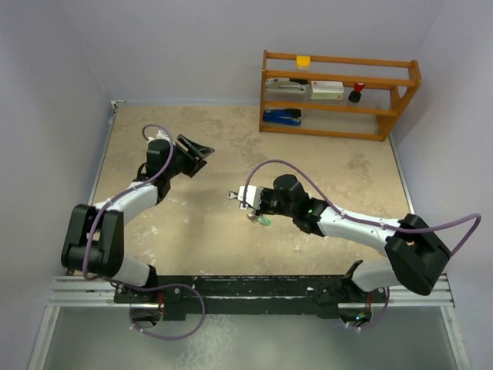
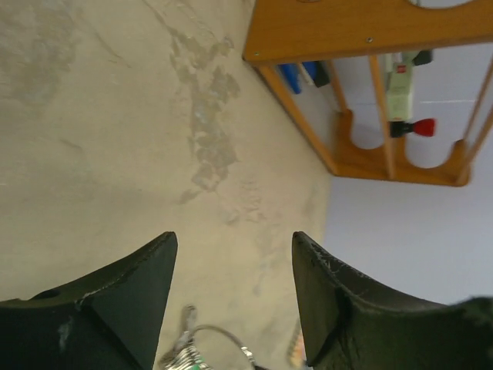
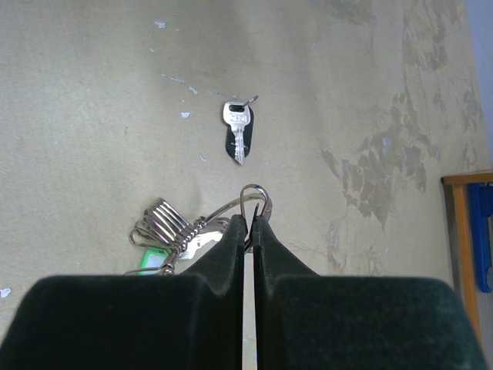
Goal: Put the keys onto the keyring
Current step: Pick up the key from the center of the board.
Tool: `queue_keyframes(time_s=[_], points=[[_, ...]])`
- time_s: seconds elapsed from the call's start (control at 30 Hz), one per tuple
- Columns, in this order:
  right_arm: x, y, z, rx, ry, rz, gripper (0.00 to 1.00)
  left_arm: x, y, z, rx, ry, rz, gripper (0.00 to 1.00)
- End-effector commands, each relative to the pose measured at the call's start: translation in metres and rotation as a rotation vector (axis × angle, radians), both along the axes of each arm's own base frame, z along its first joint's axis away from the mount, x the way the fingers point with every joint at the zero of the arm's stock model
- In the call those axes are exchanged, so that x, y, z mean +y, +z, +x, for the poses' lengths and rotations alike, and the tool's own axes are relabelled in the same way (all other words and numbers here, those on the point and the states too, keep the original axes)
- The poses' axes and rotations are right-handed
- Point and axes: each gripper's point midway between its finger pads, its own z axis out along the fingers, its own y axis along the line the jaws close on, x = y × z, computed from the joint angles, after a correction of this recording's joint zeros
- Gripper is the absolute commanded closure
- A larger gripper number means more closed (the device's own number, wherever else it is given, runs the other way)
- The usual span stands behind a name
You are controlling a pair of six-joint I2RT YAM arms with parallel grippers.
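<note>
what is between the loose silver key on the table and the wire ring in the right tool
Nothing visible. In the right wrist view only bare beige tabletop separates the loose silver key from the thin silver wire ring pinched in the shut right tool; the bunch of threaded keys sits to one side.

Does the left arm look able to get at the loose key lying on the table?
Probably yes: the left gripper is open and empty, and the loose key lies on bare table, clear of the right gripper shut on the keyring.
</note>
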Motion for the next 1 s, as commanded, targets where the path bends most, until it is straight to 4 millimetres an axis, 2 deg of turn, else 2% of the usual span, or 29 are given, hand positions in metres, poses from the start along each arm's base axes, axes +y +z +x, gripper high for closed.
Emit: queue_keyframes(time_s=[0.0, 0.13, 0.3, 0.4, 0.57, 0.97], points=[[0.002, 0.018, 0.003, -0.044, -0.008, 0.043, 1.0, 0.039, -0.034, -0.027, 0.054, -0.007, 0.501, 0.39], [0.002, 0.017, 0.003, -0.044, -0.009, 0.039, 1.0, 0.03, -0.048, -0.039, 0.078, -0.018, 0.699, 0.35], [0.001, 0.017, 0.003, -0.045, -0.01, 0.038, 1.0, 0.014, -0.07, -0.045, 0.1, -0.033, 0.796, 0.33], [0.001, 0.018, 0.003, -0.046, -0.012, 0.04, 1.0, 0.003, -0.077, -0.047, 0.106, -0.051, 0.815, 0.33], [0.001, 0.018, 0.004, -0.045, -0.016, 0.042, 1.0, -0.013, -0.076, -0.044, 0.077, -0.045, 0.823, 0.33], [0.001, 0.017, 0.004, -0.045, -0.017, 0.044, 1.0, -0.036, -0.092, -0.041, 0.083, -0.082, 0.809, 0.37]])
